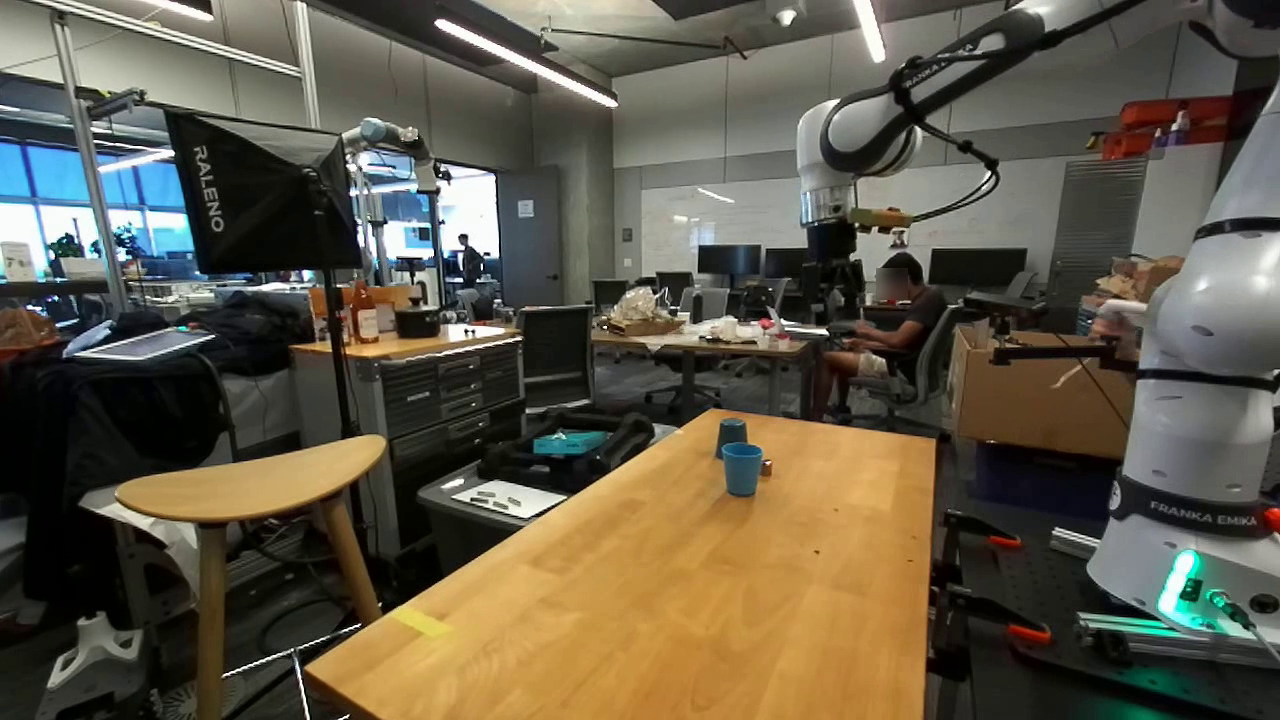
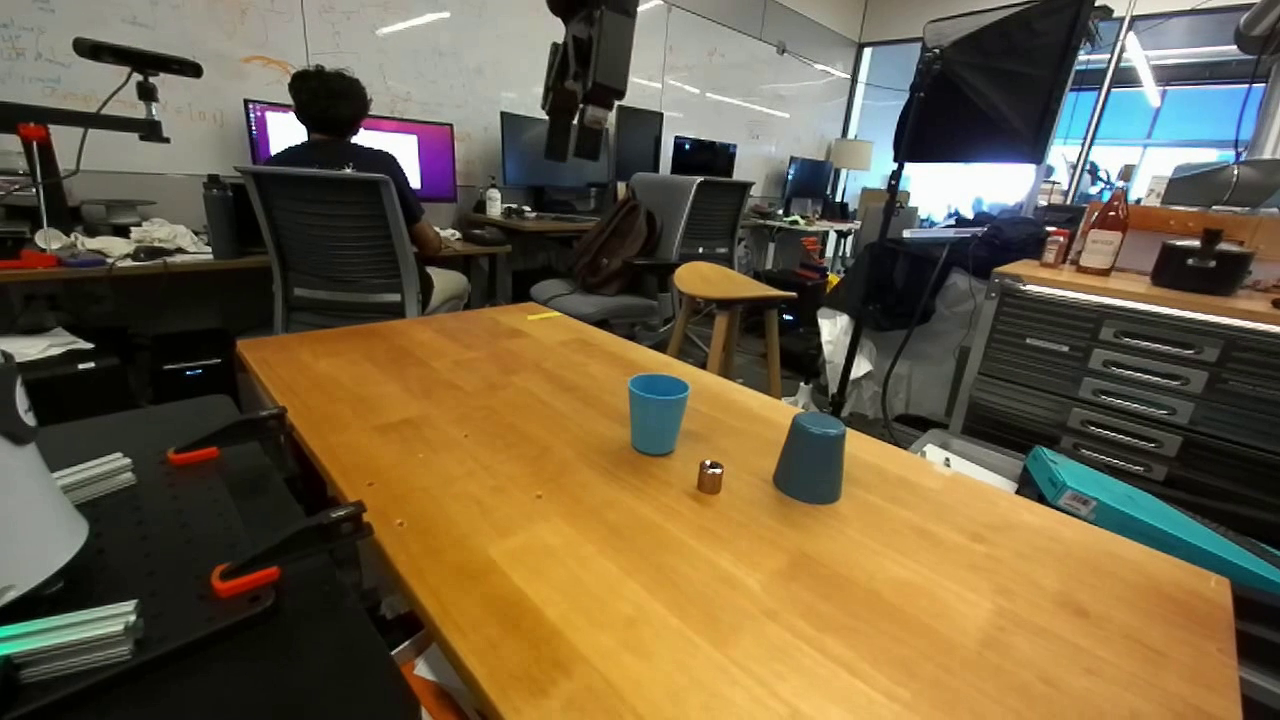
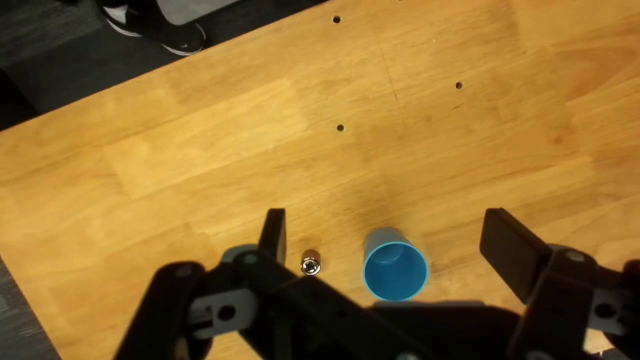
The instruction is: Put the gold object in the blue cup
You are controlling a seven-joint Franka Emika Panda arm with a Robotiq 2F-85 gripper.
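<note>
1. Gripper (image 3: 386,225): jaws wide apart, nothing held, well above the bench (image 2: 620,600).
2. Gold object (image 2: 710,477): standing on the bench between the upright blue cup (image 2: 658,413) and an inverted darker cup (image 2: 811,457), slightly towards the robot base (image 1: 1165,530).
3. Advisable grasp: centre over the object, turn so that the descent should spare both cups, then lower straight.
4. Edges: the inverted cup stands nearer the long edge away from the base; roomier travel lies baseward.
</note>
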